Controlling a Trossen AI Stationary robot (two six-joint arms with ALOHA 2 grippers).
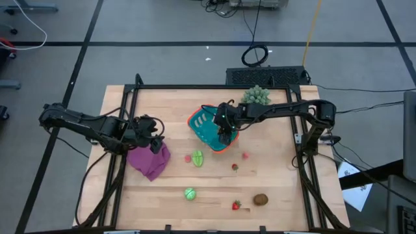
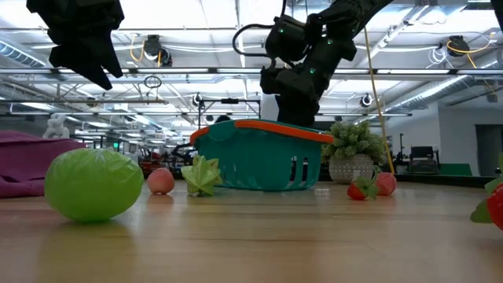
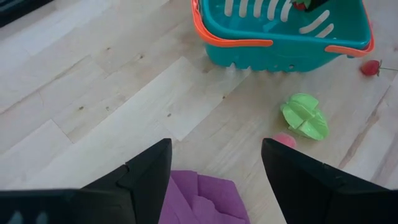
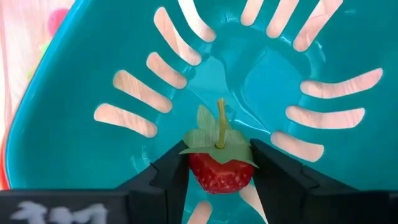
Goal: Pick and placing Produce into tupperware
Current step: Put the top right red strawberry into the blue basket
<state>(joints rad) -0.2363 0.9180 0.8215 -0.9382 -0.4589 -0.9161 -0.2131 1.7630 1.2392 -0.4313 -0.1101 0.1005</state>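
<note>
Strawberry (image 4: 219, 169) clamped between right hand's (image 4: 219, 180) fingers, hanging inside the teal basket (image 1: 209, 125), just above its slotted floor. Basket sits mid-surface, tilted. Rest of produce lies loose on the wooden surface (image 1: 279, 169): ridged green piece (image 1: 197, 158) just beside basket, round green one (image 1: 189, 193), kiwi (image 1: 260, 199), small red pieces (image 1: 236, 205) scattered. Left hand (image 3: 214, 168) spread, gripping nothing, above purple cloth (image 1: 149, 160). No readable writing or labels.

Right dark two-finger gripper (image 4: 219, 168) on outstretched arm, pointed down into the teal slotted plastic basket (image 4: 74, 143), fingers clamped on a small red toy strawberry (image 4: 219, 173), left dark gripper (image 3: 214, 171) hovering higher, fingers spread apart
</note>
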